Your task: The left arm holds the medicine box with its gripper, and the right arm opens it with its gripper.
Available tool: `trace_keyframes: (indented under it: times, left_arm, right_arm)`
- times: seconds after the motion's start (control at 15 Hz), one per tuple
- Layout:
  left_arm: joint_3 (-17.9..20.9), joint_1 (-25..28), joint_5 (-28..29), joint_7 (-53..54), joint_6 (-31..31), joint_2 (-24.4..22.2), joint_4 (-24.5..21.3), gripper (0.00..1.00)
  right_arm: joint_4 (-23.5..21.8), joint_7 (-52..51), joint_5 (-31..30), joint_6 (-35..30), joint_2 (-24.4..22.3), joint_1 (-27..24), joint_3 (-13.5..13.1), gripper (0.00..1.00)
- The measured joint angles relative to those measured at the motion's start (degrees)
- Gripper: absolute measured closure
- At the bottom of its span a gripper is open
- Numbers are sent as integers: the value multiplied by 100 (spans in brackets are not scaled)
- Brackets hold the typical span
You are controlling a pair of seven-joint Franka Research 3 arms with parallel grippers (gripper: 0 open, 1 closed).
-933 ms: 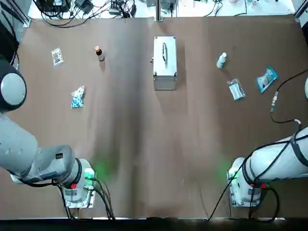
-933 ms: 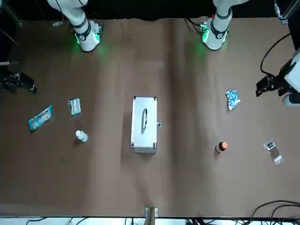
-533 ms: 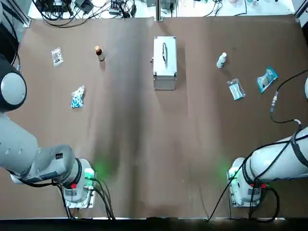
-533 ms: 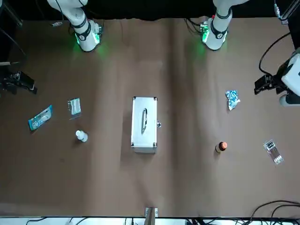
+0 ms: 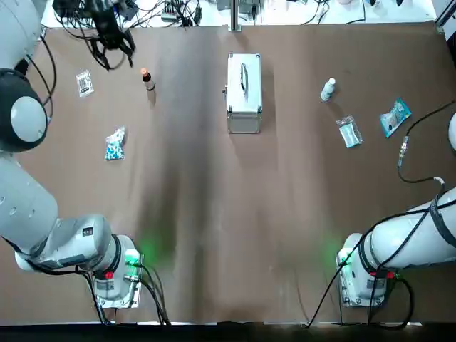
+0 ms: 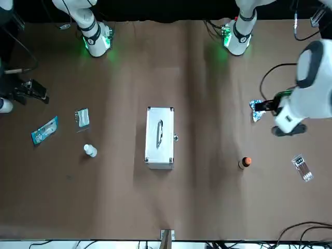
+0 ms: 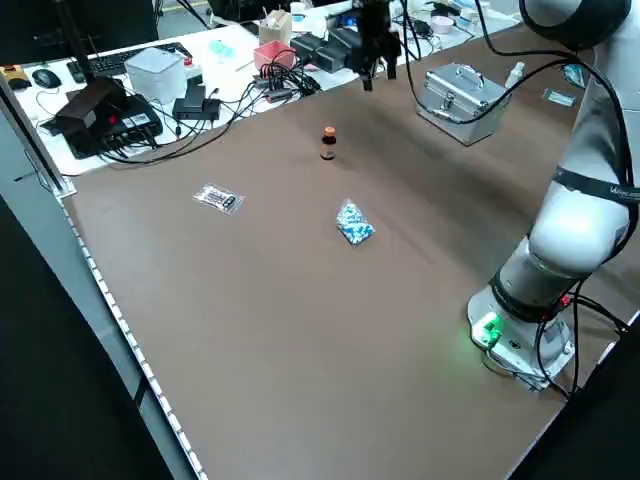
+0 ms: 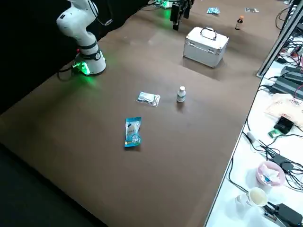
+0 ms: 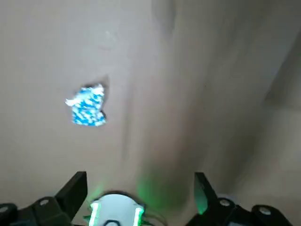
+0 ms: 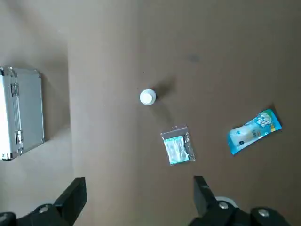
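Left gripper (image 9: pixel 139 181) has just swung up high, jaws wide, empty, with the blue blister pack (image 9: pixel 88 106) far below them. Right gripper (image 10: pixel 139 184) is also wide, white bottle (image 10: pixel 147 97) beyond its jaws. Medicine box (image 5: pixel 244 89) unmoved, shut, well apart from both. Approach only starting.

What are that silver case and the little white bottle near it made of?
The medicine box looks like metal, probably aluminium: silvery, shiny panels, a metal handle on the lid and latches on one side. The small bottle looks like opaque white plastic with a matte surface, though it is too small to be sure.
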Motion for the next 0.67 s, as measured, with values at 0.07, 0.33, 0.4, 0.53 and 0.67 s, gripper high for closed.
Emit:
trace_keyframes:
  times: [0.07,0.33,0.4,0.53,0.67]
  left_arm:
    - [-138,-16,-2,-362,224,-2,-251,0]
    - [-636,-66,-24,-1728,1298,-3,-1122,0]
    - [-754,-70,-30,-2016,1644,-3,-1343,0]
    - [-938,-86,-46,-2706,2284,18,-1745,0]
    - [-1108,-163,-65,-3518,2827,126,-1995,0]
  right_arm:
    - [-20,2,0,10,35,65,3,0]
    - [-85,47,22,201,379,470,20,0]
    - [-89,161,68,297,477,591,27,0]
    - [-89,450,188,489,619,835,38,0]
    - [-89,788,252,612,710,1101,43,0]
